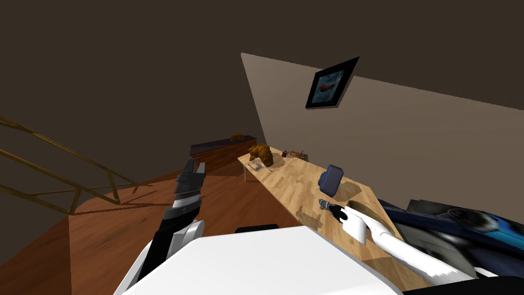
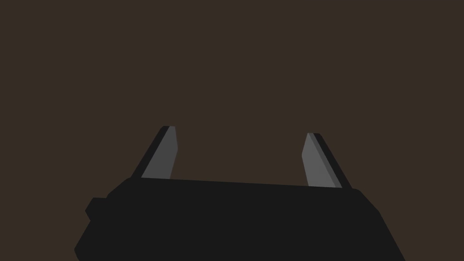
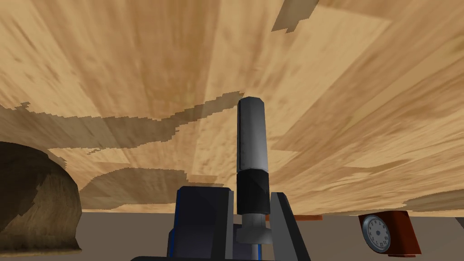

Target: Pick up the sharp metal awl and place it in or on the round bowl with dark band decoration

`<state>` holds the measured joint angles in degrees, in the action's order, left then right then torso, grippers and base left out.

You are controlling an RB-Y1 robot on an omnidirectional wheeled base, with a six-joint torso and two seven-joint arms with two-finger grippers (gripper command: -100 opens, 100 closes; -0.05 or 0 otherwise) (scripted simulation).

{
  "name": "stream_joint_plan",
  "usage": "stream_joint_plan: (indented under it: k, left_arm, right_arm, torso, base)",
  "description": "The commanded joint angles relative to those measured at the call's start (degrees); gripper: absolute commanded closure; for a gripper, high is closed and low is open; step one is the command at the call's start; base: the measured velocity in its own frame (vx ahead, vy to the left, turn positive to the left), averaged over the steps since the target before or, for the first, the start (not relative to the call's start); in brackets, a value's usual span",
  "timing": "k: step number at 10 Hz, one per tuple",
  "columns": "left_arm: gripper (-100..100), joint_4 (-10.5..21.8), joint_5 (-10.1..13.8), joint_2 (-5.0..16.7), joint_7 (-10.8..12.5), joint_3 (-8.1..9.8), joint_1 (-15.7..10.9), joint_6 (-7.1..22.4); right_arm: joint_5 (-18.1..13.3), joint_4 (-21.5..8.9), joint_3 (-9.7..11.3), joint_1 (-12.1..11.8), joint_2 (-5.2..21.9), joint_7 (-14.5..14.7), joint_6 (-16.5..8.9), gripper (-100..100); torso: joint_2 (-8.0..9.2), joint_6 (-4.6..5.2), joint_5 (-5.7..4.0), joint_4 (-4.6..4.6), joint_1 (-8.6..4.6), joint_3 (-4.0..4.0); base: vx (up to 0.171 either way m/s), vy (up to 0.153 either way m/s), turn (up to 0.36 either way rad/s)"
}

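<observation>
— Pale wood surface (image 1: 286, 179), long, set against a tan wall. Where is the awl?

— In the right jaws. They are drawn in narrow on the awl (image 3: 252, 145) and pinch its lower end just under the dark collar. The grey shaft stands out past the tips, in line with the hand.

— Why hold it that way?

— I judge an end grip keeps it straight, so it can go down into a bowl without the jaws fouling the rim. Which end is the point I cannot tell.

— Is it off the surface?

— The right arm (image 1: 389, 240) reaches low over the near part. Its shadow lies a little apart from it, so I take the awl as just lifted.

— And the bowl?

— I see no banded bowl I can be sure of. A blue thing (image 1: 331, 180) with a dark face sits just beyond the jaws, but it is not the bowl. Farther along are a brown lump (image 1: 261, 153) and a small red clock (image 3: 376, 233).

— The left arm?

— It is raised over the floor (image 1: 128, 220), well apart from the surface. The left jaws are wide with nothing between them. I judge it is parked out of the way.

— Any writing?

— The clock's dial has numerals, too small to read. The framed picture (image 1: 330, 82) shows a red shape on blue and no words. The awl has no label.
</observation>
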<state>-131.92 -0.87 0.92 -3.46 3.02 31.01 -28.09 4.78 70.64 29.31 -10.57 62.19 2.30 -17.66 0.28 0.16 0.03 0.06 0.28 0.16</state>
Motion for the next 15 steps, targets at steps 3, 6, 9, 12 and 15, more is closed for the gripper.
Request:
stream_joint_plan:
  k: [3, 6, 9, 12, 15]
  left_arm:
    - [0, 0.0, 0.0, 0.0, 0.0, 0.00, 0.0, 0.0]
    - [0, 0.0, 0.0, 0.0, 0.0, 0.00, 0.0, 0.0]
    - [0, 0.0, 0.0, 0.0, 0.0, 0.00, 0.0, 0.0]
    - [0, 0.0, 0.0, 0.0, 0.0, 0.00, 0.0, 0.0]
    - [0, 0.0, 0.0, 0.0, 0.0, 0.01, 0.0, 0.0]
  right_arm:
    - [0.6, 1.0, 0.5, 0.0, 1.0, -0.3, -0.4, 0]
    - [4.4, 4.4, 0.8, -2.7, 2.9, -3.5, -3.4, 100]
    - [8.6, 7.0, 1.1, -5.6, 5.6, -7.0, -6.1, 100]
    - [11.2, 8.0, 1.2, -7.5, 7.4, -9.3, -7.4, 100]
    - [14.8, 8.5, 1.6, -9.4, 11.4, -11.7, -7.9, 100]
  torso:
    - [-0.07, -0.04, -0.02, -0.01, -0.06, -0.04]
    - [0.45, 0.05, -0.04, 0.06, -0.09, 0.24]
    - [0.81, 0.15, -0.07, 0.07, -0.43, 0.42]
    - [0.54, 0.12, -0.10, 0.02, -0.44, 0.27]
    - [0.24, 0.07, -0.09, 0.00, -0.69, 0.11]
  base:
    - [-0.016, 0.032, -0.021]
    - [-0.171, 0.022, 0.079]
    - [-0.226, -0.050, 0.099]
    - [-0.163, -0.046, 0.077]
    - [-0.116, -0.101, 0.131]
